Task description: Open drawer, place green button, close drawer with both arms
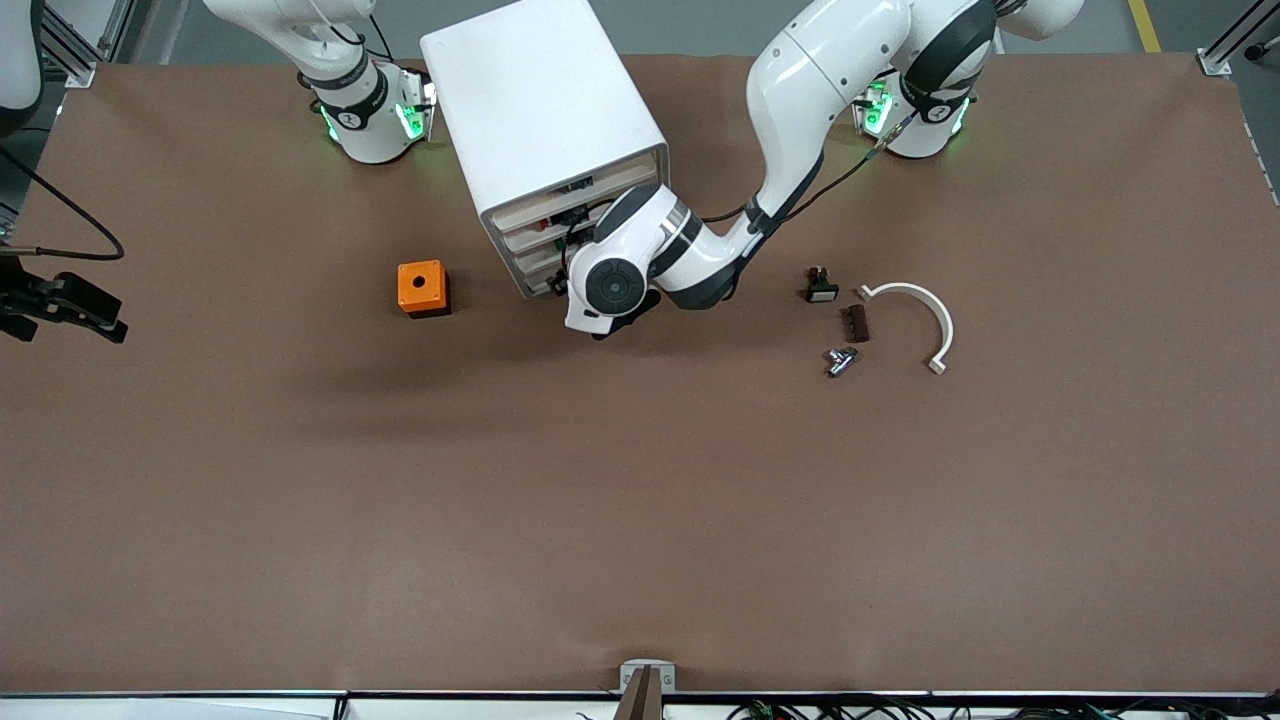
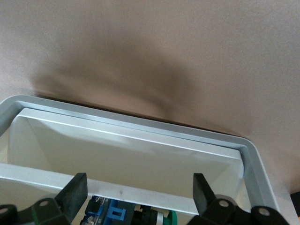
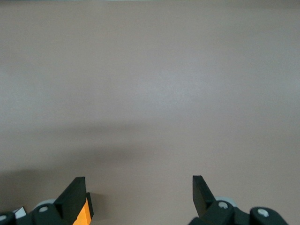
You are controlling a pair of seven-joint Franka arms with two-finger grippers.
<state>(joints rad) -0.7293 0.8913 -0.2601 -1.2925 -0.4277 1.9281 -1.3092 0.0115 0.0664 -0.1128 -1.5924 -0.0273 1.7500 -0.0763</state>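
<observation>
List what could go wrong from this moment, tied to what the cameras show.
1. The left tool is open at the cabinet front; with four alike drawer fronts, it may catch the wrong one.
2. Pulling could drag the whole cabinet across the table instead of sliding a drawer out.
3. The button lies close to blue and black parts in a cabinet drawer; a wrong pick seems possible.

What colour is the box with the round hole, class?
Orange, with a dark hole in its top; the box shows best in the front view.
</observation>
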